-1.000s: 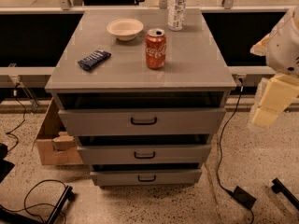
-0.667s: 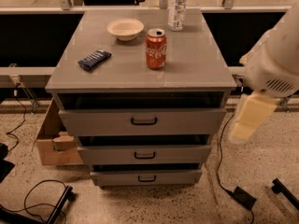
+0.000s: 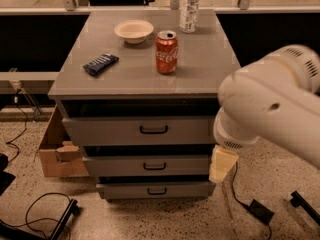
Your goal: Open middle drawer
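Up and well left of the hand [image 3: 222, 164], a dark bar [image 3: 101, 64] lies on the counter [image 3: 200, 59], then a bowl [image 3: 133, 30], a can [image 3: 166, 51] and a bottle [image 3: 189, 6]. The middle drawer [image 3: 115, 166] sits just left of the hand and seems pushed in. The hand hangs at its right end; whether it is spread or pressed together, I cannot tell.

Jaws hang just beside the right end of the middle drawer [image 3: 150, 165]

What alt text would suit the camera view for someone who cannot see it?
A white robot arm fills the right side, its gripper by the right end of the middle drawer, which looks shut, in a grey three-drawer cabinet. On top stand a bowl, a red soda can, a water bottle and a dark snack packet.
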{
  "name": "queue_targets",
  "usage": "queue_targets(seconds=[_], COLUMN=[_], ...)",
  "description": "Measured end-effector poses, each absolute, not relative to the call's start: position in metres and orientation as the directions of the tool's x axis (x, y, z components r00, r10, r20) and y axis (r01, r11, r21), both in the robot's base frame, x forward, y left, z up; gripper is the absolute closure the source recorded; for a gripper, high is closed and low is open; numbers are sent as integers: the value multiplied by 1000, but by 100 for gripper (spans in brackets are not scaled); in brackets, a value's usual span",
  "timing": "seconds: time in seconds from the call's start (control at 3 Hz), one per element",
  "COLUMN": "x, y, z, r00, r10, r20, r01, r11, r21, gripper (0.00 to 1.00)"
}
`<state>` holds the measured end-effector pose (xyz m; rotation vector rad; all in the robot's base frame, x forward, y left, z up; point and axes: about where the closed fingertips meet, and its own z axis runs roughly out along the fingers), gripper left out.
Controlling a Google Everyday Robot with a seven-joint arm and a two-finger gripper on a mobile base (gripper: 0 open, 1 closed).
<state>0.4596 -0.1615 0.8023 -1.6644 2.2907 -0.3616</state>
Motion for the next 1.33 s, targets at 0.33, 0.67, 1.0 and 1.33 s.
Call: queue_targets(seconds=[0.33,0.67,1.0,1.33], x=[470,479,480,475], y=[-155,-152,-154,-145], z=[733,679,677,652], r00=[-304,-337,-376,-337], r10=[-952,-941,-926,-941], r20=[-33,-14,-23,9], r01=[-888,-884,-867,-895], r11=[296,322,361,318], r21=[-352,-338,-343,-312], gripper=[0,0,0,0])
